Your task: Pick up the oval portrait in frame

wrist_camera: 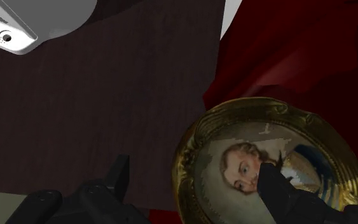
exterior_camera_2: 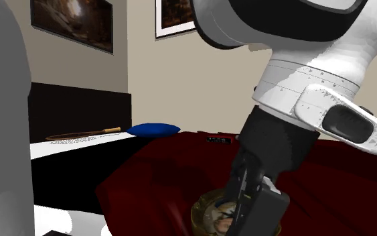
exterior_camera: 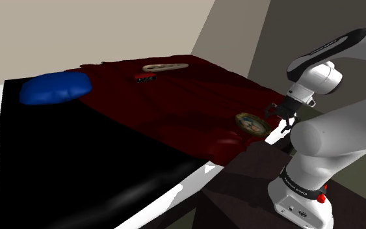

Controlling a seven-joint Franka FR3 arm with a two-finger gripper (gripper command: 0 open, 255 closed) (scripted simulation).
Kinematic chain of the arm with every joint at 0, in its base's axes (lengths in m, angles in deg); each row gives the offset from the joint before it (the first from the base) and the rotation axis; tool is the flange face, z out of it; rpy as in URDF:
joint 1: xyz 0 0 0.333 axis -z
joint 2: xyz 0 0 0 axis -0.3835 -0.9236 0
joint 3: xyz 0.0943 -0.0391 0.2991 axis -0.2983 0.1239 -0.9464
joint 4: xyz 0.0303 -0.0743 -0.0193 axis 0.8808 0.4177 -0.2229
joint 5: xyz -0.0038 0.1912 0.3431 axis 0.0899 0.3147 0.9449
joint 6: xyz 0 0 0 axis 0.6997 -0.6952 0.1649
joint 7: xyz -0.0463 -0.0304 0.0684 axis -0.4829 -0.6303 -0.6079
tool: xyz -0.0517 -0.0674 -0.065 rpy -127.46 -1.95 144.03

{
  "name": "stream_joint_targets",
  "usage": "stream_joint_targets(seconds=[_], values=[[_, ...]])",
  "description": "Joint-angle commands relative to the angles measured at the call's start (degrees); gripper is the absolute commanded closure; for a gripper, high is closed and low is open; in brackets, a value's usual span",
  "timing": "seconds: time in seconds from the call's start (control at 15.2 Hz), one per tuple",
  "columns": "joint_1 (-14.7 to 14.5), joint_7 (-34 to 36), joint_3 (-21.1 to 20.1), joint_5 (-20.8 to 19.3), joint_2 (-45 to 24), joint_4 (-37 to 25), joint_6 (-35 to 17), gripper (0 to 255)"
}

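Gripper [wrist_camera: 193,168] (2 fingers [wrist_camera: 104,194] apart) straddles rim of oval portrait [wrist_camera: 247,143], seemingly without contact.

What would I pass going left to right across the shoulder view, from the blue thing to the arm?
blue cushion → pale oblong thing → portrait → gripper

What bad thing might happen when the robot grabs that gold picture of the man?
One finger sits over the painted face of the portrait, so closing might scrape it. The open gripper straddles just the gold rim, a thin hold that may slip. The portrait lies at the edge of the red cover; a nudge might push it off.
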Motion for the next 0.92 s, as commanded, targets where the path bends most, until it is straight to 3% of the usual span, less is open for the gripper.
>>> stream_joint_targets(seconds=[0.0, 0.2, 0.26, 0.86], values=[[-0.58, -0.94, 0.59, 0.65, -1.57, 0.57, -2.02, 0], [-1.19, -1.89, 1.15, 1.34, -3.08, 0.90, -3.69, 0], [-1.20, -1.93, 1.19, 1.35, -3.17, 0.77, -3.63, 255], [-1.19, -1.89, 1.15, 1.34, -3.08, 0.90, -3.69, 255]])
